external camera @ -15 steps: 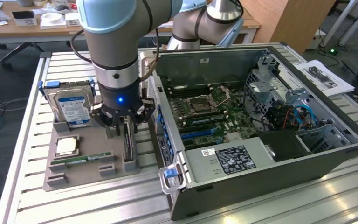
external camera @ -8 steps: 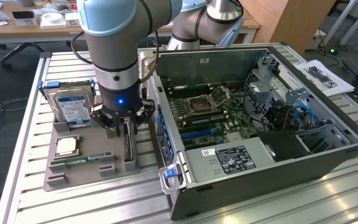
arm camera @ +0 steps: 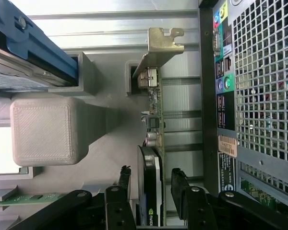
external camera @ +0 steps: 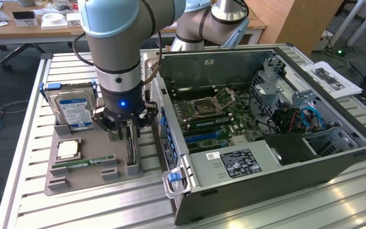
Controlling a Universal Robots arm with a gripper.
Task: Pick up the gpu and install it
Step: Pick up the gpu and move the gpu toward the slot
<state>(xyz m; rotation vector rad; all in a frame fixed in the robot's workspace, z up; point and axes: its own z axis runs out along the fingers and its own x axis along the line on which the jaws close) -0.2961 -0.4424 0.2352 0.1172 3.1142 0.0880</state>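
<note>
While the gpu [arm camera: 153, 136] is stood on edge in a slot of the grey holder [external camera: 87, 180] beside the computer case [external camera: 285, 187], it is straddled by the gripper [arm camera: 151, 171], held open, fingers either side.

Arm [external camera: 116, 52] upright, wrist [external camera: 120, 102] straight down, pincer [arm camera: 152, 175] low, both fingers wide apart.

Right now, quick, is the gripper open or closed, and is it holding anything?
Gripper: open, straddling the gpu with a gap on each side, holding nothing.
</note>
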